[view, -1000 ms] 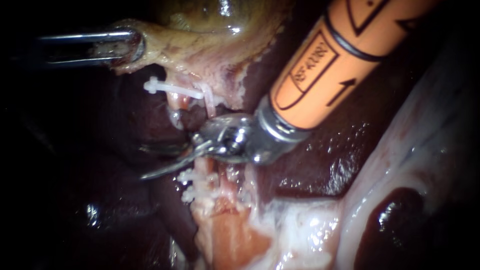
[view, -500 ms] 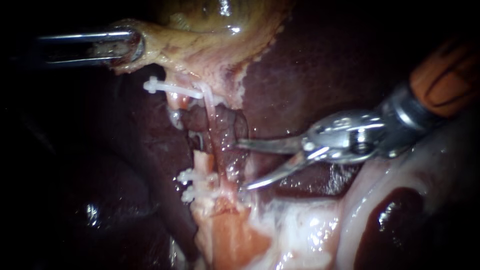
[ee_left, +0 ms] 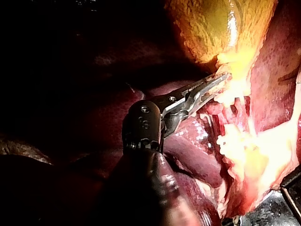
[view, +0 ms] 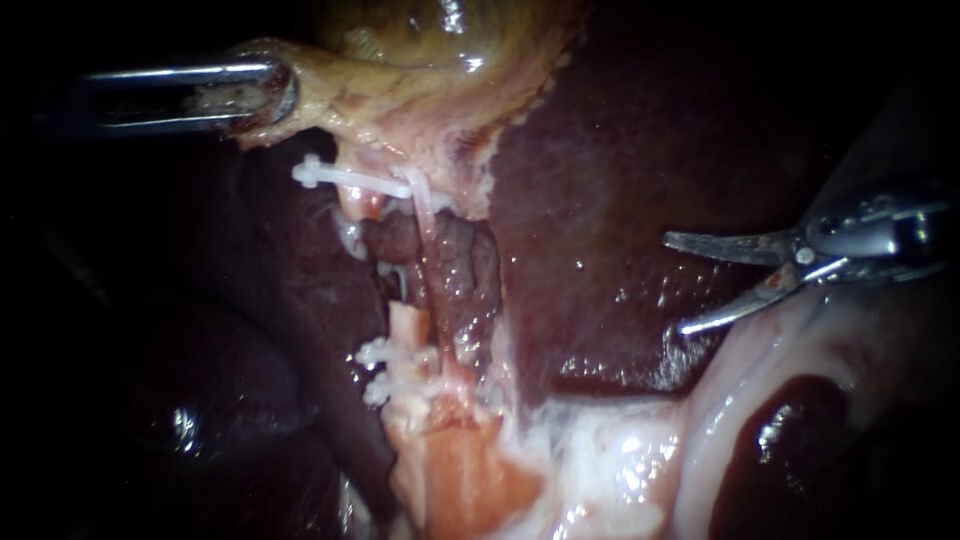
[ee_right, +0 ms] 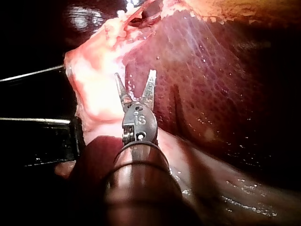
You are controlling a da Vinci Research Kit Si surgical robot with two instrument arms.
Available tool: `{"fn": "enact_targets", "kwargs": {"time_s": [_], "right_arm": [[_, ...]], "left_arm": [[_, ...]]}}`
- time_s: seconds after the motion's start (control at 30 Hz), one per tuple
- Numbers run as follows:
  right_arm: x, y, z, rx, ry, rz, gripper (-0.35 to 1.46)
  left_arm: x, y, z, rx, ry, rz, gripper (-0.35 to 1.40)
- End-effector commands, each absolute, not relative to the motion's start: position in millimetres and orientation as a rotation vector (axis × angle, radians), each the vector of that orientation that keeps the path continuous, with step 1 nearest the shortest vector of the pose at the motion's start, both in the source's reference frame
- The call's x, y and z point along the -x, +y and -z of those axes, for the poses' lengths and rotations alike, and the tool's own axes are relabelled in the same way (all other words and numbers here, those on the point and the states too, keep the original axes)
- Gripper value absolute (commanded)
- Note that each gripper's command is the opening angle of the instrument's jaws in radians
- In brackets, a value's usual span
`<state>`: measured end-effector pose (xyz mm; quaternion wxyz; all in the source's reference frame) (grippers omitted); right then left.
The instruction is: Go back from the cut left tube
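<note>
Withdrawn rightward in the endoscope view, the right instrument (view: 675, 283) is seen, jaws parted, well apart from the cut left tube (view: 407, 323). Left wrist view: gallbladder (ee_left: 211, 28) is gripped by the left instrument (ee_left: 217, 82). Right wrist view: parted jaws are held over liver (ee_right: 197, 70).

Gallbladder (view: 440, 40) up top, with the liver (view: 620, 170) spreading below and to its right. The left instrument (view: 265, 95) comes in at the upper left, the gallbladder's left edge clamped between its jaws. Just under that edge sits one clip (view: 345, 178), and lower down a pair of clips (view: 390, 365). The cut left tube (view: 408, 325) stands between them, its ends apart. The right instrument (view: 675, 283) is over the liver's right edge, jaws parted and well apart from the tube.
</note>
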<state>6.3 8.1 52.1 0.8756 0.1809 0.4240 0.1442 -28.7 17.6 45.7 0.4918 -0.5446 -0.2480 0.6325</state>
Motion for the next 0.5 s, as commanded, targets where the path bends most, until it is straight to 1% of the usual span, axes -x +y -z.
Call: {"fn": "enact_targets", "kwargs": {"time_s": [0.03, 0.2, 0.5], "right_arm": [[-6.3, 8.0, -52.3, -0.377, 0.885, -0.3, 1.45], [-6.2, 8.0, -52.3, -0.379, 0.885, -0.299, 1.45], [-6.1, 8.0, -52.3, -0.38, 0.886, -0.299, 1.45]], "left_arm": [[28.9, 17.5, -46.1, 1.322, -0.597, -1.537, -0.35], [30.1, 16.8, -48.1, 1.325, -0.579, -1.541, -0.35], [32.3, 16.3, -50.8, 1.327, -0.584, -1.559, -0.35]]}}
